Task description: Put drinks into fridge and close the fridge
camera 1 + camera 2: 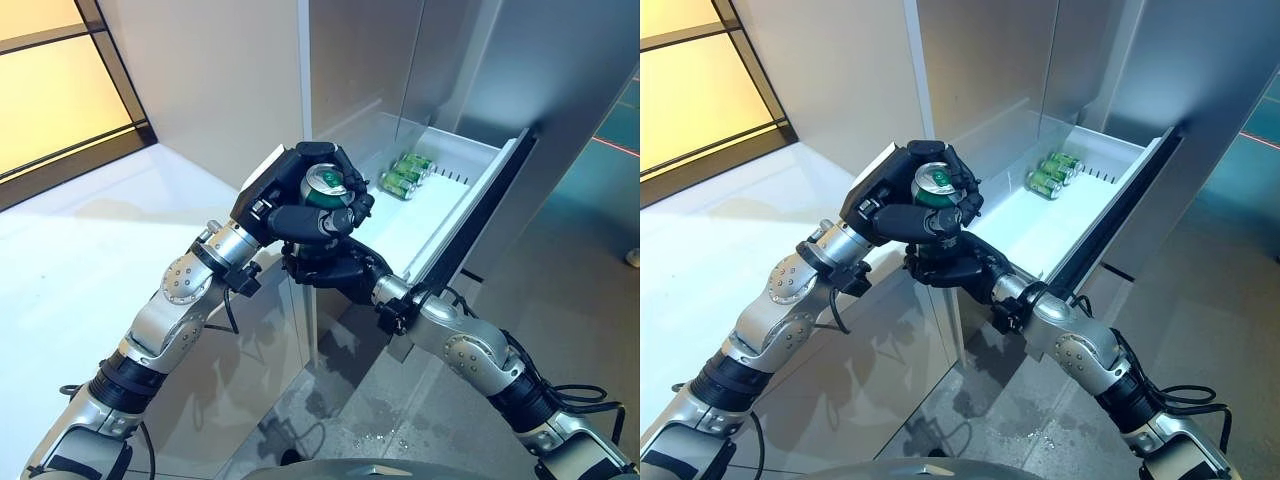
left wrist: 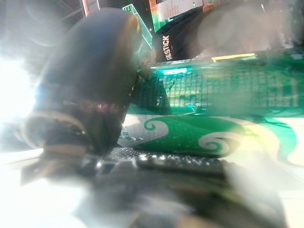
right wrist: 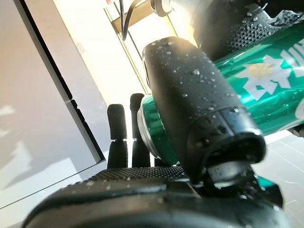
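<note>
One held can [image 1: 322, 186] (green); three cans [image 1: 405, 176] in drawer [image 1: 425, 225]

Drawer [image 1: 455, 215]: pulled out, centre-right of frame | near half of white floor: bare, open from above | obstacle: green cans [image 1: 405, 175] at far end, upper centre-right | drawer front panel [image 1: 480, 215]: bounds right side

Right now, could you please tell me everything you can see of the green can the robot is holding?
The green can is a shiny metal drink can with white swirl patterns and a silver top with a pull tab. It stands roughly upright, held in the air at the near end of the open white fridge drawer. The left hand curls round its upper part; the right hand grips it from below. Water droplets show on the right thumb beside it.
</note>
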### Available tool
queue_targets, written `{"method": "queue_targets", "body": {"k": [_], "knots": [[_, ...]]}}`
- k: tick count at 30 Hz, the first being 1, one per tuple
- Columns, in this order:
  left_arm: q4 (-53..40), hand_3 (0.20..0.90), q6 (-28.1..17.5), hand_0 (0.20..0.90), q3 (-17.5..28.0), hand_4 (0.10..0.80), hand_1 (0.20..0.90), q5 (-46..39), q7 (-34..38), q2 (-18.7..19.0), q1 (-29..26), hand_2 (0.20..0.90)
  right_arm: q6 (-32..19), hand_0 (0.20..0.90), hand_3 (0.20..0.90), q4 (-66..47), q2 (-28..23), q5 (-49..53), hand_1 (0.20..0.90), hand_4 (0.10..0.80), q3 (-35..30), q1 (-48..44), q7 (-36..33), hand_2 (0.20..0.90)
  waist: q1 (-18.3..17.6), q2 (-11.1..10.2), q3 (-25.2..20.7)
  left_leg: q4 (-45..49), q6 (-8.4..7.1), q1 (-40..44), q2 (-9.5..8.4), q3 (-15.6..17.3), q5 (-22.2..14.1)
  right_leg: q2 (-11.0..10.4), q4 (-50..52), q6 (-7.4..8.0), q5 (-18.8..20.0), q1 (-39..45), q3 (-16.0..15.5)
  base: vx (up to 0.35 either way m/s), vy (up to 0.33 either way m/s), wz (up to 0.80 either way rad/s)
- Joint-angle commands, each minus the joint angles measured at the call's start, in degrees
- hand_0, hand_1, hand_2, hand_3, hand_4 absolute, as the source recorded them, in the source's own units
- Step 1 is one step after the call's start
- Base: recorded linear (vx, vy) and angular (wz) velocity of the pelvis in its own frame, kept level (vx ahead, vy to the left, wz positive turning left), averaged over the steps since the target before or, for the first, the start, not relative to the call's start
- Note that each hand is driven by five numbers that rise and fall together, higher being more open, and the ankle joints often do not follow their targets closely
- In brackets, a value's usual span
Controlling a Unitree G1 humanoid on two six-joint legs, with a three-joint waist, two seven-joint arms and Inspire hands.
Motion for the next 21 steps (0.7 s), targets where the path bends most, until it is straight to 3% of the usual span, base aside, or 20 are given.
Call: {"method": "queue_targets", "body": {"k": [1, 2, 3, 4, 5, 13, 17, 21], "knots": [[-4.02, 0.200, -4.54, 0.300, -7.11, 0.100, 0.300, -6.00, -6.09, -7.73, -10.66, 0.300, -5.96, 0.300, 0.200, 0.55, 8.03, -0.32, 0.300, 0.100, -1.65, -15.20, -1.20, 0.300, -0.14, -0.31, -5.19, 0.11, 2.41, 3.80, -1.12, 2.93, -7.71, -0.55, -1.83, 3.28, 8.35, -5.52, 1.92, 0.000, 0.000, 0.00], [-4.04, 0.200, -4.32, 0.300, -7.16, 0.100, 0.300, -5.82, -6.08, -7.87, -10.50, 0.300, -5.89, 0.300, 0.200, 0.42, 8.01, -0.24, 0.300, 0.100, -1.77, -15.14, -1.40, 0.300, -0.17, -0.30, -5.15, 0.11, 2.41, 3.84, -1.09, 3.00, -7.71, -0.55, -1.81, 3.28, 8.35, -5.50, 1.91, 0.000, 0.000, 0.00], [-4.13, 0.757, -4.13, 0.778, -7.31, 0.657, 0.778, -5.31, -5.49, -7.92, -10.45, 0.778, -6.05, 0.300, 0.200, 0.43, 8.12, -0.53, 0.300, 0.100, -1.88, -15.04, -1.73, 0.300, -0.21, -0.26, -5.09, 0.11, 2.42, 3.84, -1.08, 3.01, -7.68, -0.51, -1.81, 3.25, 8.35, -5.48, 1.93, 0.000, 0.000, 0.00], [-4.12, 0.757, -4.13, 0.778, -7.32, 0.657, 0.778, -5.28, -5.46, -7.92, -10.44, 0.778, -6.03, 0.300, 0.200, 0.44, 8.12, -0.53, 0.300, 0.100, -1.89, -15.04, -1.74, 0.300, -0.22, -0.25, -5.09, 0.11, 2.42, 3.84, -1.08, 3.01, -7.68, -0.51, -1.81, 3.24, 8.35, -5.48, 1.93, 0.000, 0.000, 0.00], [-3.89, 0.900, -4.72, 0.900, -7.32, 0.800, 0.900, -4.99, -5.24, -7.99, -10.33, 0.900, -6.31, 0.300, 0.200, 0.45, 8.03, -0.63, 0.300, 0.100, -2.12, -14.98, -2.00, 0.300, -0.27, -0.25, -4.96, 0.11, 2.42, 3.91, -1.03, 3.06, -7.71, -0.53, -1.79, 3.22, 8.31, -5.43, 1.88, 0.000, 0.000, 0.00], [-3.90, 0.900, -11.94, 0.900, -4.80, 0.800, 0.900, -1.19, 2.77, -7.85, -9.92, 0.900, -7.75, 0.300, 0.200, 1.13, 7.70, -1.80, 0.300, 0.100, -3.99, -15.04, -3.34, 0.300, -0.04, -0.48, -4.95, 0.11, 2.25, 4.01, -0.97, 2.77, -7.76, -0.47, -1.89, 3.12, 8.19, -5.15, 1.63, 0.000, 0.000, 0.00], [-3.94, 0.900, -15.78, 0.900, -0.15, 0.800, 0.900, 7.13, 14.78, -6.45, -9.43, 0.900, -8.28, 0.300, 0.200, 1.63, 6.85, -2.86, 0.300, 0.100, -6.74, -15.01, -4.01, 0.300, 0.46, -0.81, -4.97, 0.11, 2.09, 4.01, -1.02, 2.11, -7.73, -0.50, -1.85, 3.06, 8.02, -4.99, 1.27, 0.000, 0.000, 0.00], [-3.59, 0.900, -17.52, 0.900, 6.11, 0.800, 0.900, 5.34, 18.37, -5.21, -7.72, 0.900, -8.15, 0.300, 0.200, 2.09, 5.56, -2.39, 0.300, 0.100, -10.30, -14.50, -5.19, 0.300, 1.06, -1.10, -5.11, 0.11, 1.94, 3.57, -1.03, 1.46, -7.17, -0.64, -1.46, 2.83, 8.01, -5.35, 0.68, -0.017, -0.009, 0.04]]}}
